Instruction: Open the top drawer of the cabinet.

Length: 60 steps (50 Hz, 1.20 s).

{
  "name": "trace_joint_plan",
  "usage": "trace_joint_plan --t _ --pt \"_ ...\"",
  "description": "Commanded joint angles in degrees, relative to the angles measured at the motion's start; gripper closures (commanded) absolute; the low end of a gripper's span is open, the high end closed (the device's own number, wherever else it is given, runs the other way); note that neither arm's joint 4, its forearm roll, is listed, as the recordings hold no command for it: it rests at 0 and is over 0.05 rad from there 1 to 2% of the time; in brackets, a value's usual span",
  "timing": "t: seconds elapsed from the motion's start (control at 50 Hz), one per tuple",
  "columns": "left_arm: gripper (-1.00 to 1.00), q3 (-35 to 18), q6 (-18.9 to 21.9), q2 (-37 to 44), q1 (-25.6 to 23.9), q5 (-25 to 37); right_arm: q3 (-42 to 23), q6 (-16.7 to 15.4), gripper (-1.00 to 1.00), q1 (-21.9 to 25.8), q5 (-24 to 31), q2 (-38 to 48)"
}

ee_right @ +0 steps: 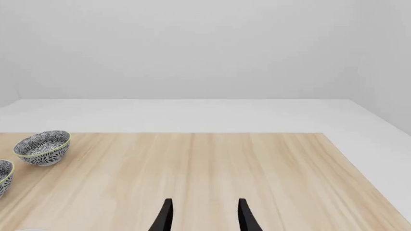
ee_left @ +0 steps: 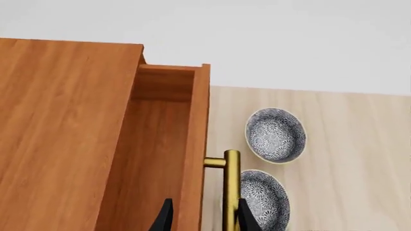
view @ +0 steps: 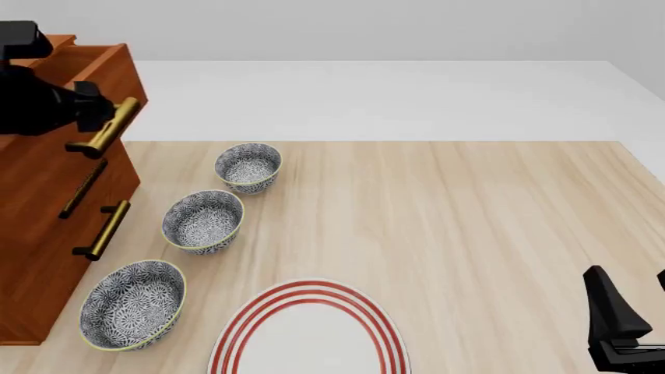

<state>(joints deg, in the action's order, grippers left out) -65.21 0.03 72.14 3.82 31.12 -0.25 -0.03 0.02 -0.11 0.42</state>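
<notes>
The cabinet stands at the table's left edge, and its flat top fills one side of the left wrist view. The top drawer is pulled partly out, so its hollow inside shows. Its brass bar handle sticks out from the front panel. My left gripper is open, with one finger on the inner side of the drawer's front panel and the other just beyond the handle. My right gripper hangs open and holds nothing at the near right.
Three patterned bowls line up in front of the cabinet. A white plate with red rings lies at the near edge. Two lower drawers with brass handles are closed.
</notes>
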Motion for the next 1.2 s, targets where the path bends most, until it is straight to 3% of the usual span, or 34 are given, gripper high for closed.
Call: trace_joint_plan --t 0.02,1.2 --pt "-1.0 2.2 0.7 4.2 -1.6 0.1 0.0 0.0 -1.0 0.0 0.0 0.0" --pt "-1.0 3.9 0.0 6.0 -10.3 -1.3 0.0 0.0 -1.0 0.0 0.0 0.0"
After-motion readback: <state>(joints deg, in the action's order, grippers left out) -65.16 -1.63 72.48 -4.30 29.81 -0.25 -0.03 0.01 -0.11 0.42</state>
